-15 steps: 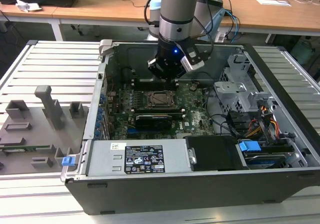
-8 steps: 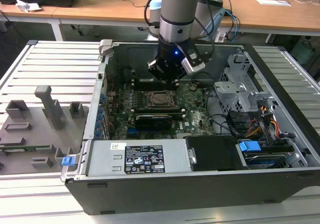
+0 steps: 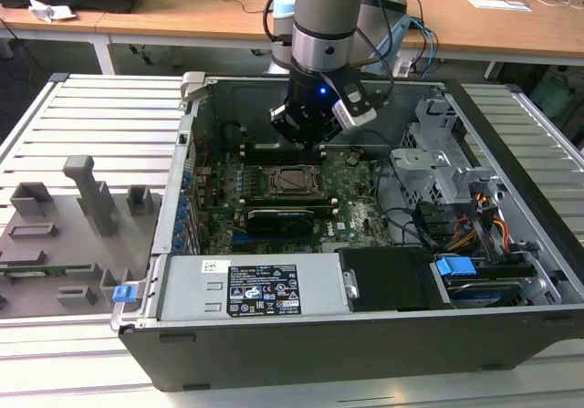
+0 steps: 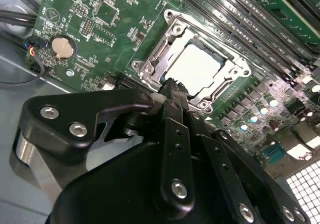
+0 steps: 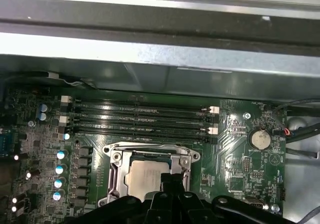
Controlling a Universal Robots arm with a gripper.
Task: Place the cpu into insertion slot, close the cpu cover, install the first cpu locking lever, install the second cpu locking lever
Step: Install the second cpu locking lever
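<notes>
The cpu (image 4: 199, 67) shows its pale silvery top inside the insertion slot (image 4: 150, 74), and the silvery cpu cover (image 4: 176, 29) lies flat around it as a frame. In the first wrist view the cpu (image 5: 144, 176) and cpu cover (image 5: 150, 151) sit just below the memory slots. My gripper (image 4: 173, 89) is shut with nothing visible between its black fingers, and its tips are at the edge of the cover and chip. In the exterior view the gripper (image 3: 306, 141) hangs just above the cpu (image 3: 294, 179) in the open computer case. I cannot make out how the locking levers stand.
Long black memory slots (image 5: 140, 119) run beside the socket, and a coin battery (image 5: 260, 139) sits on the green board. A black expansion card (image 3: 285, 218), cables (image 3: 429, 221), a metal drive cage (image 3: 438, 157) and the case walls surround the socket. Grey fixtures (image 3: 87, 193) stand on the table at the exterior view's left.
</notes>
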